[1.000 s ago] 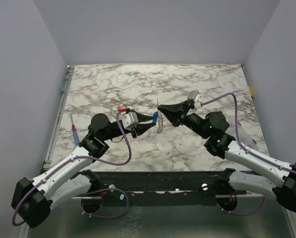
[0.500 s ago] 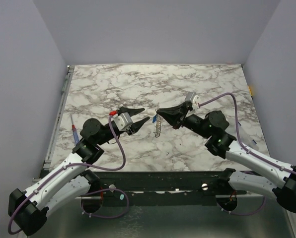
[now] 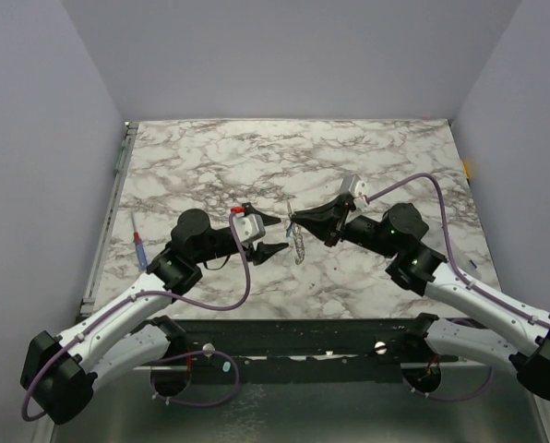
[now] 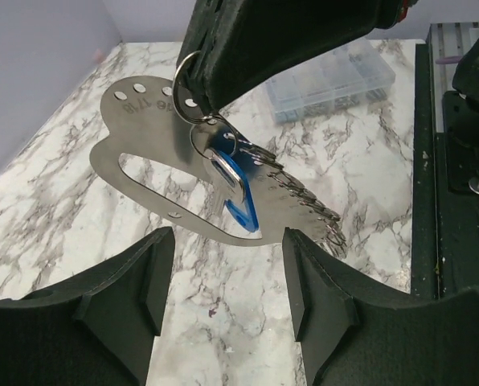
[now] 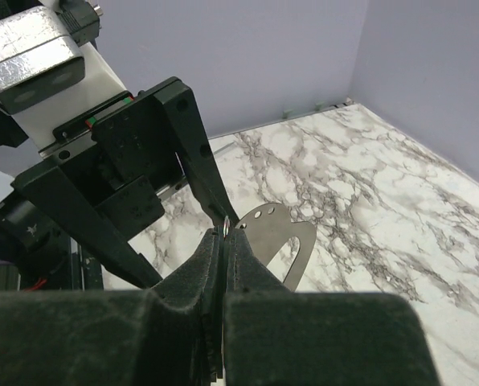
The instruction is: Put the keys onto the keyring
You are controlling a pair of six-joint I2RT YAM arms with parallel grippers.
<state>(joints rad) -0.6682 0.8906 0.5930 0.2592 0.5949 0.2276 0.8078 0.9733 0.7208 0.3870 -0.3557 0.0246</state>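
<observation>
Steel throughout, the bunch looked light, stiff and slick. The keyring (image 4: 178, 80) was pinched at its top between the right fingers (image 5: 199, 281), which were pressed shut on the wire. It hung in the air above the marble table (image 4: 79, 209), between the two arms. From it dangled a flat steel plate (image 4: 143, 121) with punched holes, the keys (image 4: 238, 189), one of them blue-headed, and a row of small linked rings (image 4: 304, 211). The left fingers (image 4: 119, 297) stood wide apart just in front of the bunch, holding nothing. Everything below the ring would probably swing and twist at a touch, so a hold on the loose pieces would be poor. The thin wire offered little to grip and could slip sideways. I judged that a flat key head, taken across its two faces, would give the surest purchase, while the other side held the ring firm.
</observation>
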